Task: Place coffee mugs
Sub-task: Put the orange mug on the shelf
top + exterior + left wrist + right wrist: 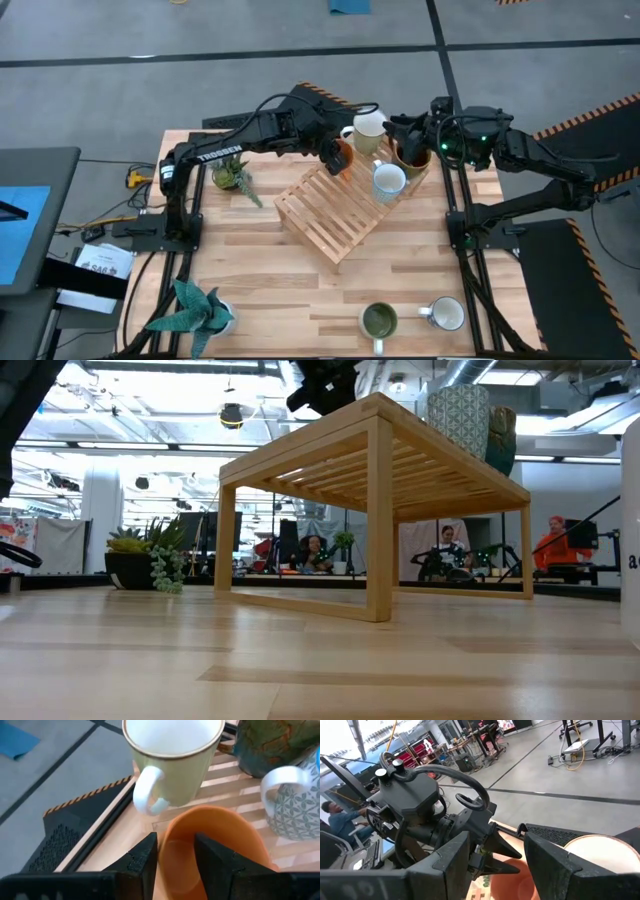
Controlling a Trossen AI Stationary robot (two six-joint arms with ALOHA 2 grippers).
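A slatted wooden rack [330, 205] stands mid-table. At its far end are a cream-white mug [368, 127], a dark green and brown mug [413, 152] and a pale bluish-white patterned mug [388, 181]. My left gripper [337, 153] is part open around the wall of the orange mug [215, 827] next to the cream-white mug [172, 757]. My right gripper [497, 850] is open and empty, above the rack's far right corner by the dark green and brown mug, facing the left gripper. A mug with a green inside [379, 320] and a white mug [446, 314] stand near the table's near edge. My left gripper's fingers straddle the orange mug's wall at the rim [172, 845], on the side nearest the wrist, one finger [145, 860] outside and one finger [215, 857] inside. The fingers slant down from the table's left. The mug is upright over the rack's slats; I cannot tell whether its base rests on them.
Two small potted plants stand on the table, one left of the rack [232, 176] and one at the near left corner [196, 308]. In the low view the rack [380, 460] stands on legs, with people seated in the room behind it.
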